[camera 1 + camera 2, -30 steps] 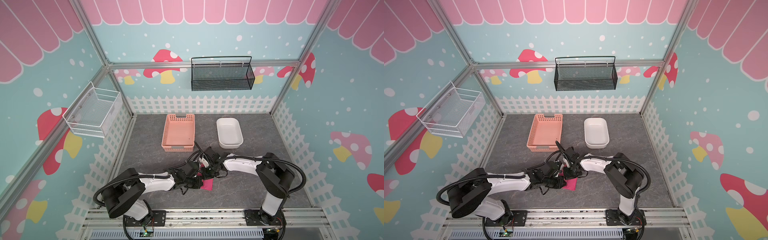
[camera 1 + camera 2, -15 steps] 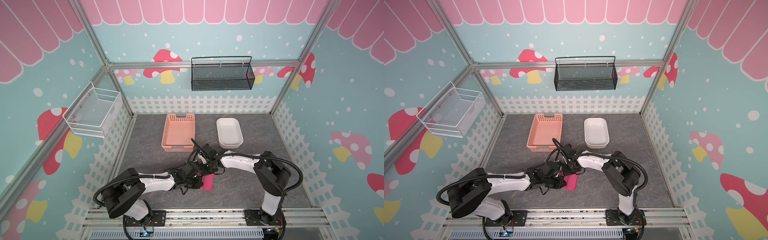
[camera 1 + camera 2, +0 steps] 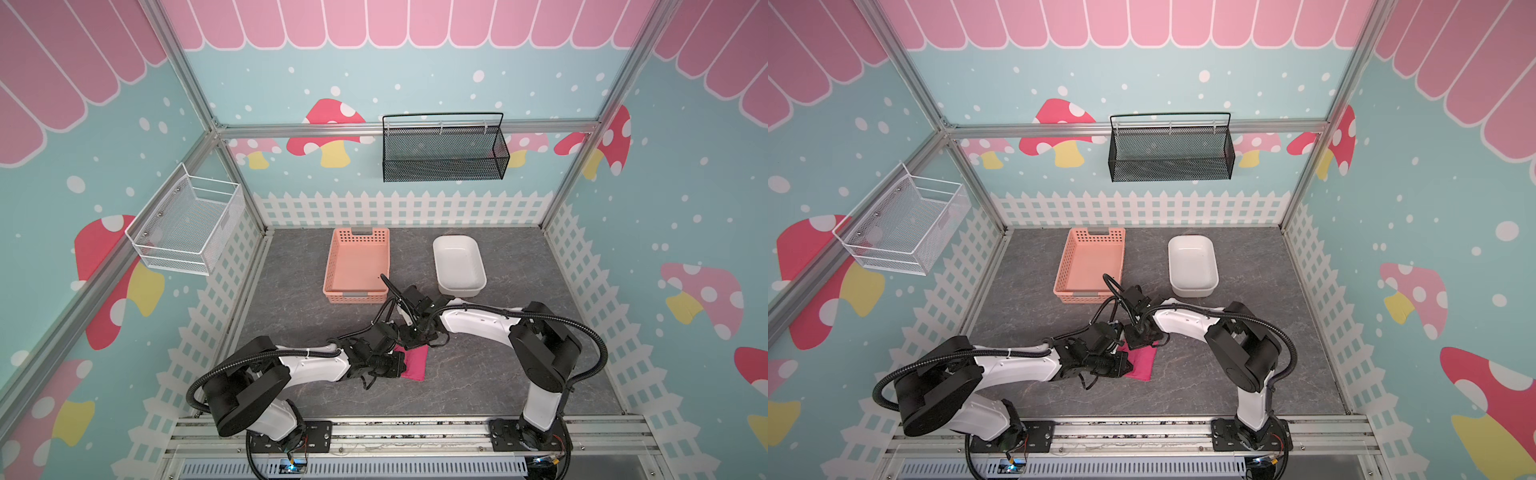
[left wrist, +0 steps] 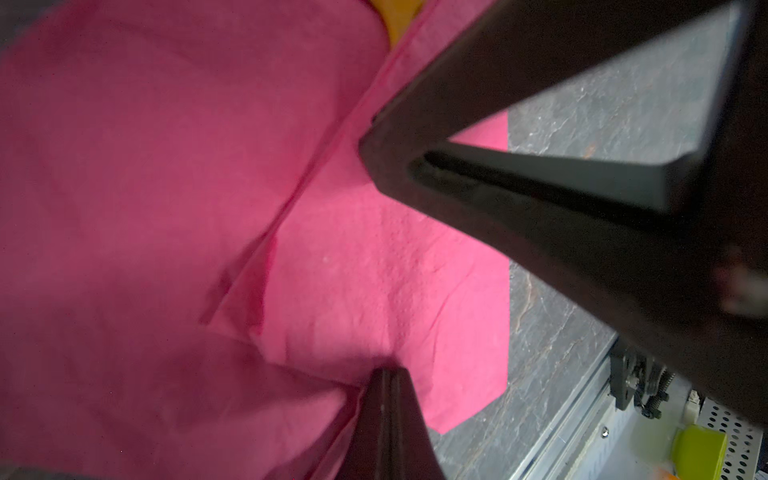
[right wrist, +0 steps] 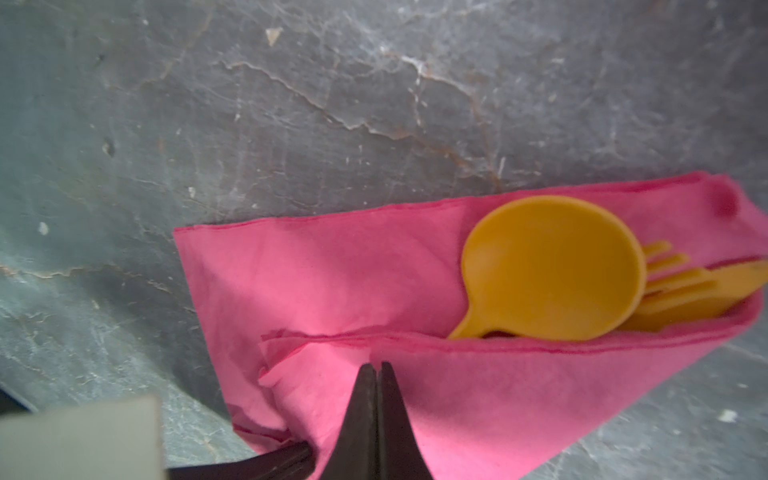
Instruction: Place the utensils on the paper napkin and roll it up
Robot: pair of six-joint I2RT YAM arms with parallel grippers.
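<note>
Already the orange-yellow utensils sit inside a fold of the hot-pink paper napkin (image 5: 332, 282). The round-bowled spoon (image 5: 552, 266) lies on top, with the fork (image 5: 669, 270) tines and a thin straight piece (image 5: 739, 278) peeking out beside it. In both top views the napkin (image 3: 415, 363) lies on the grey table (image 5: 374, 104) between the two arms, well in front of the salmon perforated basket (image 3: 332, 266) and the white tub (image 3: 457, 257).

Our right gripper (image 5: 376, 374) has its jaws pressed together, tips resting on the turned-over flap close to the spoon's handle. Our left gripper (image 4: 386, 382) is likewise shut tight. The paper puckers toward its tips and a raised layer looms beside it, so we judge it has a pinch of the napkin.

We take the step in hand to be the rolling. To do it well, we should keep the flap taut and snug against the cutlery, turn both ends together so the roll stays even, and hold the bundle down lightly. Thin paper tears or slips if we tug. The spoon bowl is the bulkiest part, and there the roll could gape.
</note>
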